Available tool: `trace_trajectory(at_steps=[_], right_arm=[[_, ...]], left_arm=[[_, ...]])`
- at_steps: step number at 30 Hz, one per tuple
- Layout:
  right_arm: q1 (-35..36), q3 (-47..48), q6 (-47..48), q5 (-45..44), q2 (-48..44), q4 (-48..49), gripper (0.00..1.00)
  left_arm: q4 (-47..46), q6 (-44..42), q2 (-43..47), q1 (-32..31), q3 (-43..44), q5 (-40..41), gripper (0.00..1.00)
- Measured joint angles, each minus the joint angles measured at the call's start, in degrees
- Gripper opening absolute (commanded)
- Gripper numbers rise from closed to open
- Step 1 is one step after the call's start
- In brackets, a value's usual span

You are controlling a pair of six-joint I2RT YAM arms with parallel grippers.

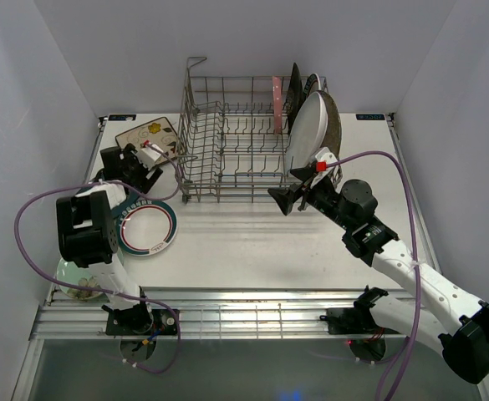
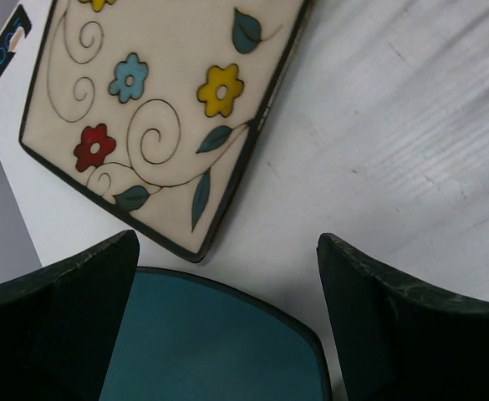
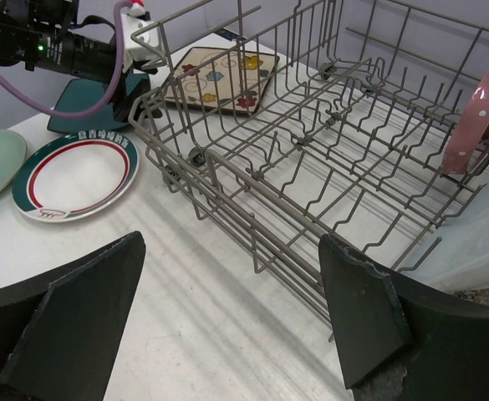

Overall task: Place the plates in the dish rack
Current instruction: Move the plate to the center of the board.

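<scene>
Between pale grey walls [image 1: 127, 50], a grey metal wire dish rack [image 1: 236, 142] is standing upper centre on the white table [image 1: 252, 251], plates [image 1: 311, 125] upright at its right end. The 2 grippers are gaping wide, empty: left gripper [image 2: 227, 251] over a teal square plate [image 2: 202, 342], right gripper [image 3: 231, 242] facing the rack.

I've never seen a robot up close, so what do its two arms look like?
Both the left arm and right arm are white shells with chunky black joints. A purple cable loops along each, with a red-and-white plug near the wrist. The jaws are broad, black, scuffed wedges.
</scene>
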State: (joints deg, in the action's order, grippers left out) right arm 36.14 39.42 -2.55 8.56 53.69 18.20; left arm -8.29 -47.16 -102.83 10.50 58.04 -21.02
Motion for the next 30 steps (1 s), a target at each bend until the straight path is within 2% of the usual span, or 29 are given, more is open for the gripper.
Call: trace_trajectory(at_steps=[9, 16, 20, 30], right_arm=[[0.0, 0.0, 0.0, 0.7, 0.0, 0.0, 0.90], [0.0, 0.0, 0.0, 0.9, 0.0, 0.0, 0.90], [0.0, 0.0, 0.0, 0.9, 0.0, 0.0, 0.90], [0.0, 0.0, 0.0, 1.3, 0.0, 0.1, 0.90]], left_arm=[[-1.3, -8.1, -2.4, 0.0, -0.9, 0.4, 0.98], [-3.9, -13.0, -5.0, 0.0, -0.9, 1.9, 0.94], [-5.6, -14.3, -5.3, 0.0, -0.8, 2.9, 0.94], [-7.8, -16.1, -9.4, -0.2, 2.8, 4.6, 0.86]])
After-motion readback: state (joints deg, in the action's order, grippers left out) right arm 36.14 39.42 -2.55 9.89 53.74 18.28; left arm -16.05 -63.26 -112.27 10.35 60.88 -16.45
